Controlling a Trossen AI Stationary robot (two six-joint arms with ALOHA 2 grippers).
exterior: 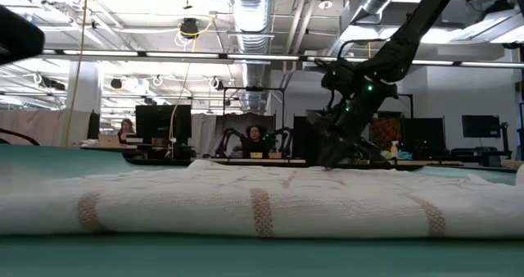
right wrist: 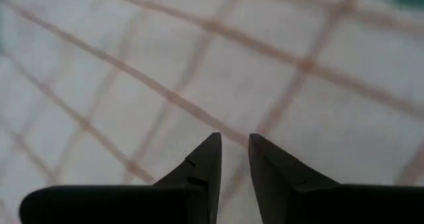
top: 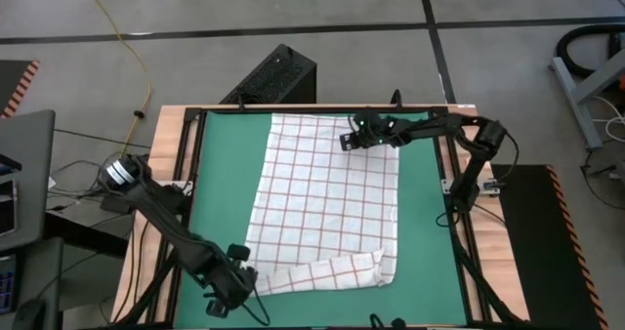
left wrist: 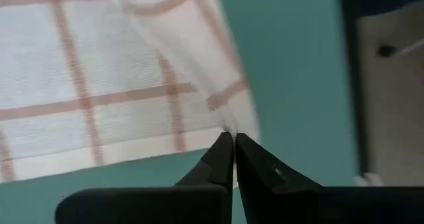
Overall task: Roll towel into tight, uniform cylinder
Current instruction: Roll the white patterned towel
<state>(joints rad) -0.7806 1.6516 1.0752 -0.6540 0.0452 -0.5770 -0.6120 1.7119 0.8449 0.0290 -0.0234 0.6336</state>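
The towel (top: 327, 198) lies spread across the green mat (top: 220, 174), its near edge already folded over into a first narrow turn. At that fold's left corner the left gripper (left wrist: 233, 139) sits with jaws shut on the cloth's tip, apparently anchoring it. Over the towel's far edge the right gripper (right wrist: 233, 144) hovers, jaws slightly parted, holding nothing.

Bright, even overhead light; soft shadows; blurred right wrist close-up
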